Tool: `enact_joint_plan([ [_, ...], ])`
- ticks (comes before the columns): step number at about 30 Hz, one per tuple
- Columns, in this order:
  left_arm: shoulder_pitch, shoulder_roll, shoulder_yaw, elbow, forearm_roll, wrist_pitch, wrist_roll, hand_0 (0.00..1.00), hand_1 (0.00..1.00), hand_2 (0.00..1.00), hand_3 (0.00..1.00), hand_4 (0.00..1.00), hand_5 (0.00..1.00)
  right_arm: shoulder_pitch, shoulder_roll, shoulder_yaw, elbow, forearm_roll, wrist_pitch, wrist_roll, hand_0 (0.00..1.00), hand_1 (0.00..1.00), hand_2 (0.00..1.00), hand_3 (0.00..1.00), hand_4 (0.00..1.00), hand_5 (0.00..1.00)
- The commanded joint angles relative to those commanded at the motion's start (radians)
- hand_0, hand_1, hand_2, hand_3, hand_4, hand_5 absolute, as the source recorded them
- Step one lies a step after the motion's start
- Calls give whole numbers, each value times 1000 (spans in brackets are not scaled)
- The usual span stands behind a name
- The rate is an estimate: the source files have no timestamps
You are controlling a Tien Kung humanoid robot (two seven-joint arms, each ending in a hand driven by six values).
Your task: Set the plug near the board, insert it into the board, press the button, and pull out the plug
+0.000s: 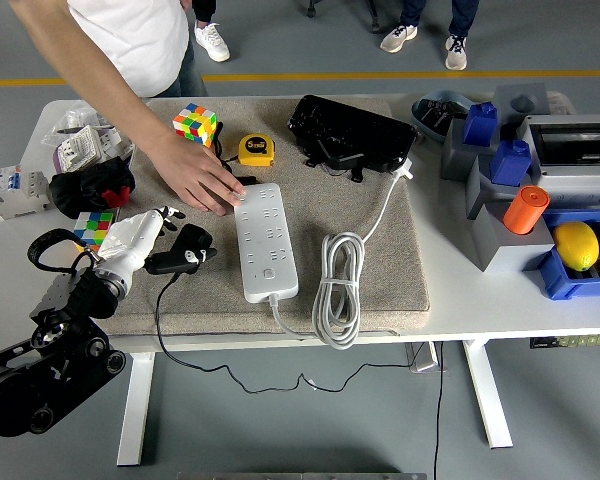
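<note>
A white power strip (pixel 265 240) lies lengthwise on the beige mat (pixel 380 270). A person's hand (pixel 202 180) reaches from the far side and presses flat on the strip's far left corner. Left of the strip lies the black plug (pixel 192 243), about a hand's width from the sockets. Its thin black cable (pixel 160 310) drops over the table's near edge. My left hand (pixel 140 240) comes in low from the left and is closed on the plug's rear end, thumb under it, fingertips (pixel 168 213) showing just above. My right hand is out of view.
The strip's own white cord (pixel 338 290) is coiled to its right. A Rubik's cube (pixel 195 122), yellow tape measure (pixel 257 150) and black case (pixel 350 132) lie at the back. A red-black object (pixel 90 185) sits left. Blue bins (pixel 570 280) and an orange cylinder (pixel 526 210) stand right.
</note>
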Motion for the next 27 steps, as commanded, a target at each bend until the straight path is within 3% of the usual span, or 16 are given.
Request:
enact_joint_plan([
  [2, -1, -2, 8, 2, 3, 2, 1, 614, 617, 647, 750, 998, 662, 0, 0, 0, -1, 1, 0, 0, 708, 711, 696, 596, 998, 601],
  [3, -1, -4, 11, 5, 3, 5, 0, 565, 590, 617, 728, 998, 645, 0, 0, 0, 0, 0, 0, 0, 709, 712, 696, 597, 998, 601],
  [14, -18, -17, 32, 47, 10, 37, 8, 529, 560, 577, 706, 998, 624, 1, 2, -4, 0, 0, -2, 0, 708, 712, 696, 597, 998, 601],
  [15, -20, -18, 35, 51, 11, 42, 9, 459, 521, 530, 675, 998, 581, 2, 2, -3, 0, 0, -2, 1, 707, 711, 696, 595, 998, 602],
  [20, -31, -21, 46, 70, 3, 54, 8, 459, 521, 530, 675, 998, 581, 3, 3, -2, 0, -1, -2, 0, 707, 711, 696, 595, 998, 602],
  [21, -32, -21, 47, 72, 1, 55, 7, 438, 503, 515, 654, 998, 517, 3, 2, -2, 1, -2, -2, 0, 708, 711, 696, 596, 998, 601],
  [26, -38, -22, 53, 86, -9, 62, 3, 438, 503, 515, 654, 998, 517, 3, 1, -4, 1, -2, -3, 0, 708, 711, 696, 596, 998, 601],
  [27, -39, -22, 58, 89, -14, 65, 2, 402, 478, 484, 614, 998, 449, 3, 1, -4, 1, -2, -3, 0, 708, 711, 695, 595, 998, 600],
])
